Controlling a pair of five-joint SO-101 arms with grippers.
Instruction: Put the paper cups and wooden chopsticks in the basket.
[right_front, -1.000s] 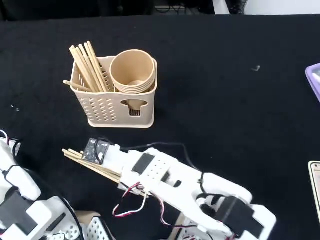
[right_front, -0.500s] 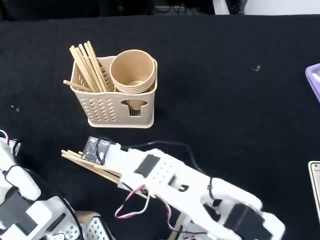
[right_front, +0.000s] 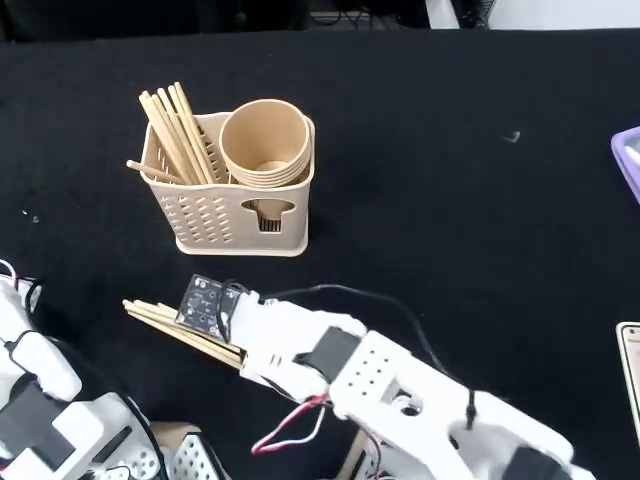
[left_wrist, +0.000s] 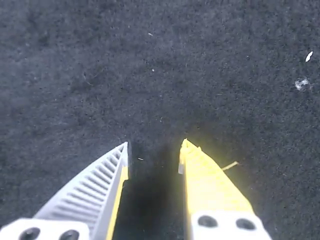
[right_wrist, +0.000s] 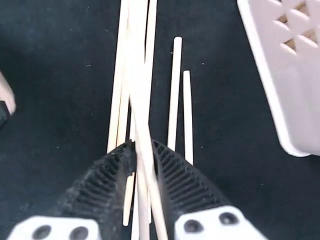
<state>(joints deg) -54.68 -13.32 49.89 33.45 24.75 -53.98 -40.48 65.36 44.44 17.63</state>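
Note:
The beige slotted basket (right_front: 240, 215) stands at the back left and holds a stack of paper cups (right_front: 265, 140) and several wooden chopsticks (right_front: 175, 130) leaning upright. More loose chopsticks (right_front: 165, 322) lie on the black table in front of it. The right arm (right_front: 330, 355) stretches over them. In the right wrist view, my right gripper (right_wrist: 142, 148) is shut on a chopstick (right_wrist: 140, 100) from the pile, with the basket (right_wrist: 285, 75) off to one side. My left gripper (left_wrist: 154, 145) hovers open over bare black cloth, holding nothing.
The left arm's white base (right_front: 40, 410) fills the near left corner. A purple object (right_front: 627, 160) and a flat card (right_front: 631, 355) sit at the right edge. A beige item (right_front: 180, 445) lies at the front edge.
The right arm has stretched further forward and risen over the loose chopsticks, its wrist shifting slightly right. The chopstick pile nudged a little. Basket and cups are unmoved.

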